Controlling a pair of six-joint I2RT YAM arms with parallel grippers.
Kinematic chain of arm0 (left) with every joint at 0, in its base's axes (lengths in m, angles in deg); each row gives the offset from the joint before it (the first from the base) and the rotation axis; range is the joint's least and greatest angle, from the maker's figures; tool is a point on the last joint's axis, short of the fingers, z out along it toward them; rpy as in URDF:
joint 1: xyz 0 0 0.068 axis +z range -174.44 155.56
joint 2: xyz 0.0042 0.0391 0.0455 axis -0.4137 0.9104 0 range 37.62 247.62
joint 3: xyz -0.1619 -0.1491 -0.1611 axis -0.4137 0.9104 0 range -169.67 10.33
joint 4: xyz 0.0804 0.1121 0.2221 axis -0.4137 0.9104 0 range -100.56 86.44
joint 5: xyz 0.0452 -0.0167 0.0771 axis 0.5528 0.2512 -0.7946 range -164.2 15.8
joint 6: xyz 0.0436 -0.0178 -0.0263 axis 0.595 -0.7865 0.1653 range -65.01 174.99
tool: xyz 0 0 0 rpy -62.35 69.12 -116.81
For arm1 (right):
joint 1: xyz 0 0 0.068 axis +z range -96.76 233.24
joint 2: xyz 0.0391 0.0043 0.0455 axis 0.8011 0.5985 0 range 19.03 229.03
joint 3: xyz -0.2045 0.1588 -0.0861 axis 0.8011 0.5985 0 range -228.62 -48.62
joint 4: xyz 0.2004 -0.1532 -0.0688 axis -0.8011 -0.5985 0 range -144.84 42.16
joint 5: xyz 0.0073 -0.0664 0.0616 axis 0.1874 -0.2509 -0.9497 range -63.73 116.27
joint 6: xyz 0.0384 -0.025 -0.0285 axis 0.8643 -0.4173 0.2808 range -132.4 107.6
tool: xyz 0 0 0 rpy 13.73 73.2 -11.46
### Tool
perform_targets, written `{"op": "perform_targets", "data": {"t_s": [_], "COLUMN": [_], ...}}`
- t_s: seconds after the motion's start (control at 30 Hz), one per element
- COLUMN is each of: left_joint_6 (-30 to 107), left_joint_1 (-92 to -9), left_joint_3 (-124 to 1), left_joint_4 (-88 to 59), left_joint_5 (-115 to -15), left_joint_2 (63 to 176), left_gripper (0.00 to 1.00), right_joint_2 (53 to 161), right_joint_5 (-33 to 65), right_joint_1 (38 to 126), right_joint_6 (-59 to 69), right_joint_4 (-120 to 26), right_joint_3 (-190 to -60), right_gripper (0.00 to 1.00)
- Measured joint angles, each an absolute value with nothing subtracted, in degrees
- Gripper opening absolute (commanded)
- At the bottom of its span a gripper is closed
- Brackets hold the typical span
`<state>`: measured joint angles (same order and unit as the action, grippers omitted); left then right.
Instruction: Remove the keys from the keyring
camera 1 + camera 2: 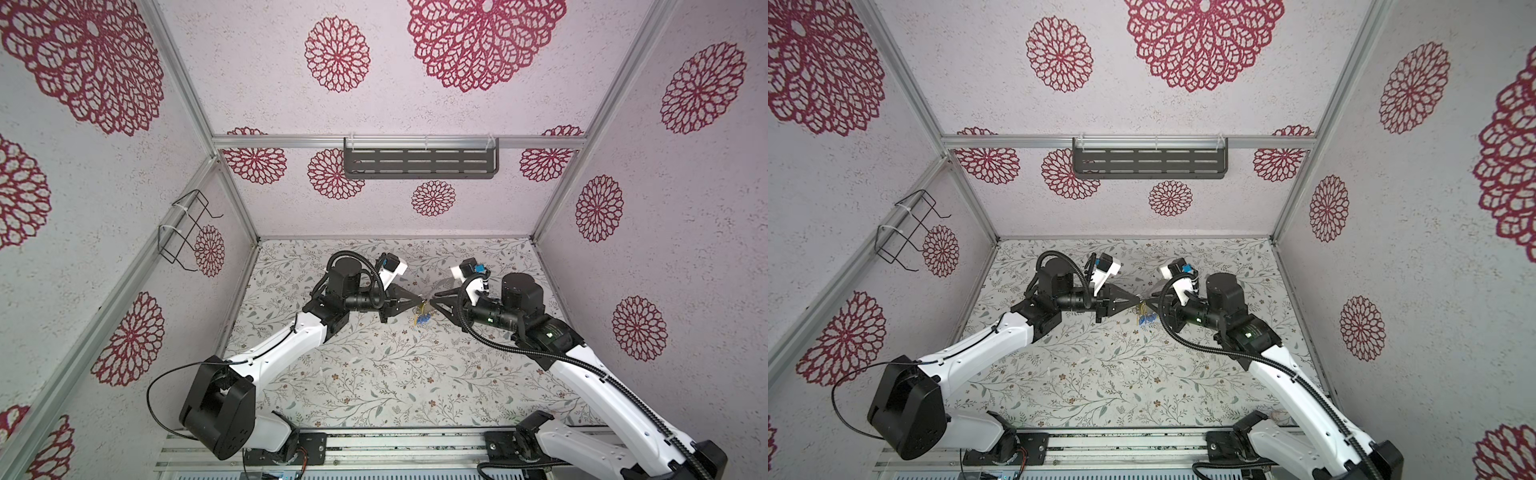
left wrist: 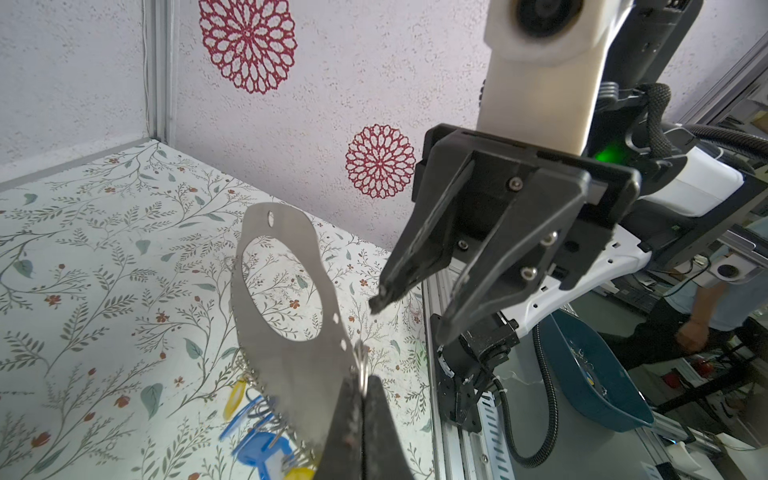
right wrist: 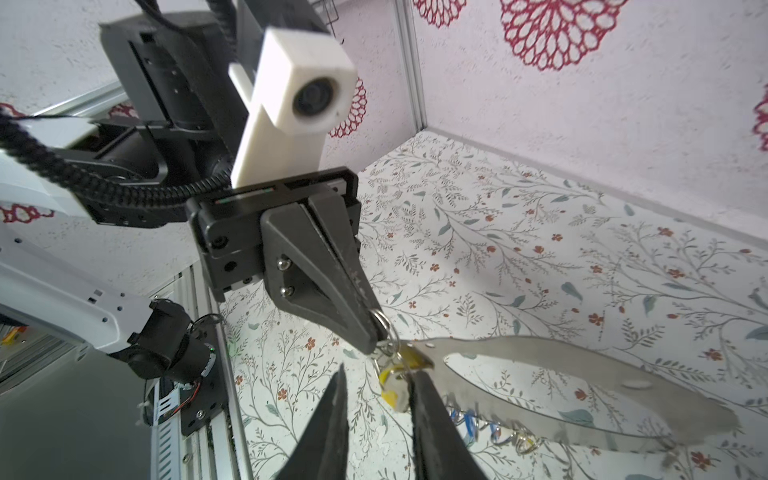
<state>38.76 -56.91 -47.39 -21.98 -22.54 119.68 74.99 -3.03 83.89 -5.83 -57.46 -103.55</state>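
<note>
White links (image 1: 274,345), black joints (image 1: 218,411), corrugated black cable (image 3: 50,160), black fingers (image 2: 511,266).

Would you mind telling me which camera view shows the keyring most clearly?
The left wrist view: the keyring shows nearly whole, oval opening included. The right wrist view shows it obliquely, one end blurred. In both top views it is too small to make out.

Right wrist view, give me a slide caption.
Left gripper pinches the keyring; open right gripper hovers by a yellow key.

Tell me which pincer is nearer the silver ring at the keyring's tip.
Left: the left pincer is shut on the silver ring; the right pincer stands open close by.
</note>
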Motion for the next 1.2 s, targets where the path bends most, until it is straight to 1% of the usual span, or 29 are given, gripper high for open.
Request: {"op": "perform_targets", "data": {"t_s": [0.17, 0.3, 0.33, 0.57, 0.73, 0.97, 1.2], "left_joint_6": [37.08, 35.66, 35.18, 32.82, 32.23, 29.93, 23.68], "left_joint_1": [-56.88, -56.77, -56.64, -56.32, -56.23, -56.38, -56.58], "left_joint_3": [-47.39, -47.01, -46.73, -45.35, -45.33, -45.29, -41.59], "left_joint_4": [-23.84, -25.24, -25.76, -29.02, -29.32, -30.31, -39.99], "left_joint_5": [-22.15, -22.36, -22.32, -22.69, -22.85, -24.03, -27.48], "left_joint_2": [119.68, 119.68, 119.68, 119.68, 119.68, 119.68, 119.68], "left_gripper": [0.00, 0.00, 0.00, 0.00, 0.00, 0.00, 0.00], "right_joint_2": [76.96, 81.16, 81.86, 82.49, 79.91, 78.47, 78.47], "right_joint_5": [-3.33, -5.63, -6.09, -8.14, -7.81, -6.26, -4.40], "right_joint_1": [83.70, 83.70, 83.70, 83.65, 83.45, 83.30, 84.02], "right_joint_6": [-5.79, -5.09, -4.81, -2.82, -0.98, 0.42, 2.91], "right_joint_4": [-55.87, -55.21, -55.04, -52.66, -49.88, -47.54, -44.22], "right_joint_3": [-103.55, -103.55, -103.55, -103.07, -100.56, -98.83, -97.87], "right_gripper": [0.34, 0.34, 0.32, 0.11, 0.00, 0.00, 0.00]}}
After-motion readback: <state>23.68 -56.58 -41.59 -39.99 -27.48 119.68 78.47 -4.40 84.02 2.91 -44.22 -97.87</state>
